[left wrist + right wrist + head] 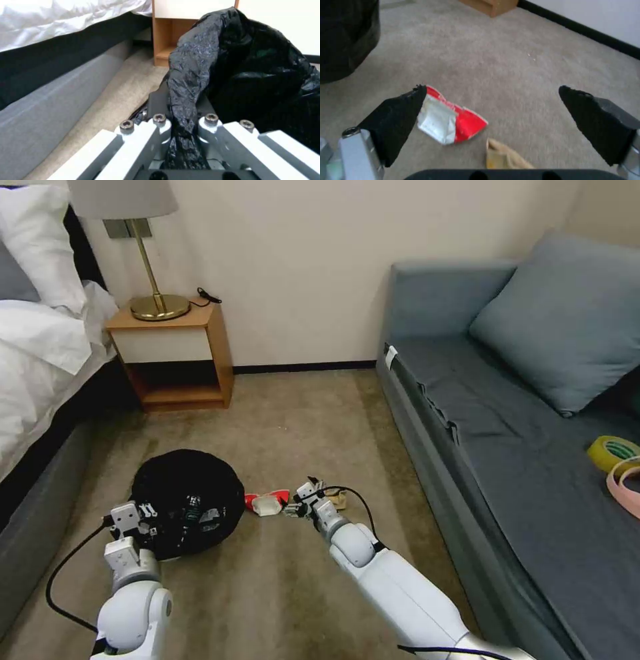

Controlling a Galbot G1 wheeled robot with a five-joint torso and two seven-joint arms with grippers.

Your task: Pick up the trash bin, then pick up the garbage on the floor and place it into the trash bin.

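The trash bin point(189, 493), lined with a crinkly black bag, is at the left in the head view, tilted toward me. My left gripper point(138, 519) is at its near rim. In the left wrist view my left gripper point(181, 112) is shut on the folded bag edge of the trash bin point(253, 75). A crumpled red-and-white wrapper point(267, 503) lies on the carpet just right of the bin, with brown paper point(339, 501) beyond it. My right gripper point(297, 507) hovers low between them. Seen from the right wrist, my right gripper point(492, 88) is open above the wrapper point(453, 120) and the brown paper point(503, 156).
A wooden nightstand point(177, 355) with a brass lamp point(157, 303) stands against the back wall. The bed point(40, 347) runs along the left and a grey sofa point(507, 433) along the right, with tape rolls point(617, 452) on its seat. Open carpet lies between them.
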